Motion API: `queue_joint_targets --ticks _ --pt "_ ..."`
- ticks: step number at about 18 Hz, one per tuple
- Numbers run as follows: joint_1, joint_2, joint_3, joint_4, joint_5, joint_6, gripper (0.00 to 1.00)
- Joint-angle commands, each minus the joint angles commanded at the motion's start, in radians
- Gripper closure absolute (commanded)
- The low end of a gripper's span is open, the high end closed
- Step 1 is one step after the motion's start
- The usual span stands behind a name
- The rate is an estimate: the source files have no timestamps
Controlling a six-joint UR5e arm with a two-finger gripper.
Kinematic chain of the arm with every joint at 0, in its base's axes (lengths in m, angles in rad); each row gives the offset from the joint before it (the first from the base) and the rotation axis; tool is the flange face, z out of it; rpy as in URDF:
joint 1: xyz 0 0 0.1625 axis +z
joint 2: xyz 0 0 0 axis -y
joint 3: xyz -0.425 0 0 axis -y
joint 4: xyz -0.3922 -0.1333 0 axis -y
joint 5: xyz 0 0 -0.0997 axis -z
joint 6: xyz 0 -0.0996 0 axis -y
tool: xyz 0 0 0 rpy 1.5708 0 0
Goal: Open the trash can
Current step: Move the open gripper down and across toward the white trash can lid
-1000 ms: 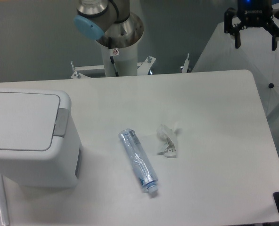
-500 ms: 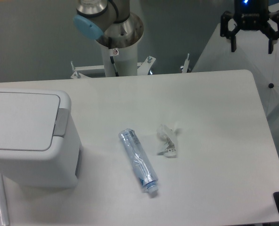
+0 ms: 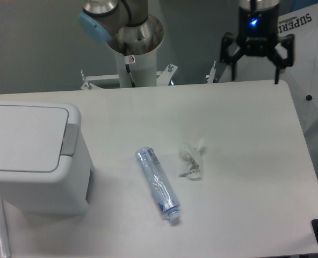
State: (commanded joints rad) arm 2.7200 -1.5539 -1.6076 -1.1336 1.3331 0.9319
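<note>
The claw [image 3: 254,67] hung above the far edge of the worktop [image 3: 245,161], toward its right corner, with its two black fingers [image 3: 225,51] spread wide apart and pointing down; nothing sat between them and they touched nothing. A blue light glowed on the body just above the fingers. Beneath and in front of the claw the pale worktop stretched bare along its whole right side, out to the rounded far corner and down the right edge. The arm's base column [image 3: 133,48] stood behind the far edge, left of the claw, with a blue cap on the joint above it. Near the middle of the worktop a clear plastic bottle [image 3: 157,184] lay on its side, its blue-capped end turned toward the near edge, and just to its right lay a small crumpled piece of clear plastic [image 3: 191,159], close to the bottle but apart from it. The trash can [image 3: 33,156] stood at the left edge of the worktop, partly cut off by the frame, with its flat lid [image 3: 23,137] shut and level and the grey hinge strip [image 3: 69,139] running along the lid's right side. It sat well apart from the claw, across the worktop to the left and nearer the camera, with the bottle and the plastic scrap lying in the stretch between them.
</note>
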Motion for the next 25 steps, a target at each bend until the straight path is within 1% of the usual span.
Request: queue_joint_targets --ticks 2,4,5,7,9,10,12,17,19,22,25 --pt "-0.038 -0.005 0.003 0.005 -0.024 -0.135 0.0" --pt "-0.062 -0.008 0.011 0.009 -0.102 -0.258 0.0" --pt "-0.063 -0.008 0.014 0.027 -0.162 -0.331 0.0" --pt "-0.065 -0.018 0.014 0.067 -0.291 -0.535 0.0" --pt "-0.069 -0.037 0.015 0.115 -0.357 -0.722 0.0" --pt "-0.081 -0.043 0.014 0.138 -0.364 -0.775 0.0" --pt "-0.108 -0.044 0.009 0.156 -0.362 -0.791 0.0" --pt "-0.161 -0.058 -0.002 0.164 -0.35 -0.792 0.0" --pt "-0.19 -0.074 0.006 0.163 -0.304 -0.774 0.0" --pt "-0.261 -0.097 0.018 0.163 -0.192 -0.679 0.0" --pt "-0.284 -0.11 0.023 0.164 -0.161 -0.634 0.0"
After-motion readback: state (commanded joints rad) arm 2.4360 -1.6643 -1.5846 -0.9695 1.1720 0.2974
